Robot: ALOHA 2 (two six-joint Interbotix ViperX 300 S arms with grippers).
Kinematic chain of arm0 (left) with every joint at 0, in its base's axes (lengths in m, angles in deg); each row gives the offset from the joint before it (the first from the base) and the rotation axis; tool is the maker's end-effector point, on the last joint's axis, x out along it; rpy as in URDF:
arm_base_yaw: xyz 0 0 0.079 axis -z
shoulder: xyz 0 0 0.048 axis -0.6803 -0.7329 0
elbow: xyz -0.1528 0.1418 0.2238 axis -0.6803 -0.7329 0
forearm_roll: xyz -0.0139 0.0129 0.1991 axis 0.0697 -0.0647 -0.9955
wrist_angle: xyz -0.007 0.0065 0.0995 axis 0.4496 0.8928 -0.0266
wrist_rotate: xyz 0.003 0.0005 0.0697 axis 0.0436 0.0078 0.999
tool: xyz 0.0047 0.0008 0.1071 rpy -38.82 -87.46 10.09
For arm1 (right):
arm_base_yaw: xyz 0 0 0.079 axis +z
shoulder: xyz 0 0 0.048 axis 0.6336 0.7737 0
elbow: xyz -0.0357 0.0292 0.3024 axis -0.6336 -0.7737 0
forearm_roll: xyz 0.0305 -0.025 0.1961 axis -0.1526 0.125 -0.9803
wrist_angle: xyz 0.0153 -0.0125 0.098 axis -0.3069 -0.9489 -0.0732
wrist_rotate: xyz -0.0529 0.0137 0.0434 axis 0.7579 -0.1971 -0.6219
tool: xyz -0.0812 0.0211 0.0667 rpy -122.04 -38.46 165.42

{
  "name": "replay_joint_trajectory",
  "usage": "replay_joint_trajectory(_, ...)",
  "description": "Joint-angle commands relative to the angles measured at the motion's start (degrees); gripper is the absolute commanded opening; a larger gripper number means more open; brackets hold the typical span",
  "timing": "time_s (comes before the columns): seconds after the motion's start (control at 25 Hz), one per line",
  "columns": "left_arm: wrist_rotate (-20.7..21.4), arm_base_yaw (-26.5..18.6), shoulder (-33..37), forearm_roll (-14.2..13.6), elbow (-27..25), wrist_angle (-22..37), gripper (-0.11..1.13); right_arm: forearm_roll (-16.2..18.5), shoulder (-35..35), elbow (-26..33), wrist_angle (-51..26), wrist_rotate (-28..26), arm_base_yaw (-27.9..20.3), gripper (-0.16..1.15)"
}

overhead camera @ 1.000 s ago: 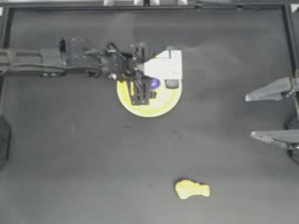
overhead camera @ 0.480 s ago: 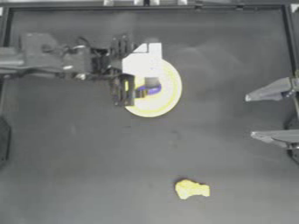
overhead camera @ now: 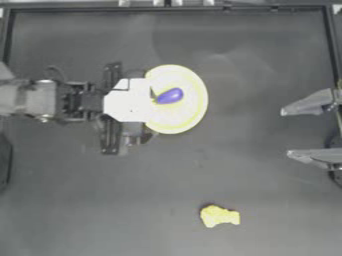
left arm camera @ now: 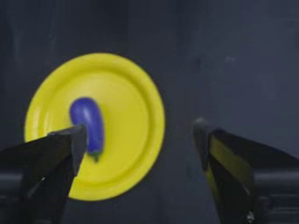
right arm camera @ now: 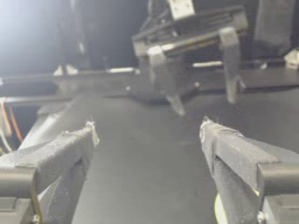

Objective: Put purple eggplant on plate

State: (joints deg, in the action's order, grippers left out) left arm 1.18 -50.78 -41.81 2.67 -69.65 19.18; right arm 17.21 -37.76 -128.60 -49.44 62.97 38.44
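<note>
The purple eggplant (overhead camera: pixel 169 95) lies alone on the yellow plate (overhead camera: pixel 190 107), a little left of the plate's middle. In the left wrist view the eggplant (left arm camera: pixel 88 122) rests on the plate (left arm camera: pixel 131 105) beyond the jaws, and nothing is between them. My left gripper (overhead camera: pixel 152 100) hovers over the plate's left rim, open, its white wrist block covering that edge. Its jaws (left arm camera: pixel 140 135) stand wide apart. At the right edge of the table my right gripper (overhead camera: pixel 297 130) is parked and open.
A lumpy orange-yellow nugget (overhead camera: pixel 219 216) lies near the front of the table, right of centre. The table's raised border (overhead camera: pixel 167 7) runs along the far side. The right wrist view looks across the table at the left arm (right arm camera: pixel 187 57).
My left arm has drawn back to the left, off the middle of the plate. The eggplant now lies uncovered on the plate. The right arm has not moved.
</note>
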Motion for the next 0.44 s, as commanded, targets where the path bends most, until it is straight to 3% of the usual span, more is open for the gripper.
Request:
replay_joint_trajectory(0.04,-1.85,0.88,6.33,0.00,-3.16,-4.48,1.00,0.00,0.18,0.62,0.44,0.09,0.00,1.01)
replay_joint_trajectory(0.44,-8.00,3.25,18.63,0.88,-14.50,-16.00,1.00,-0.18,0.18,0.53,0.53,0.09,0.00,1.01)
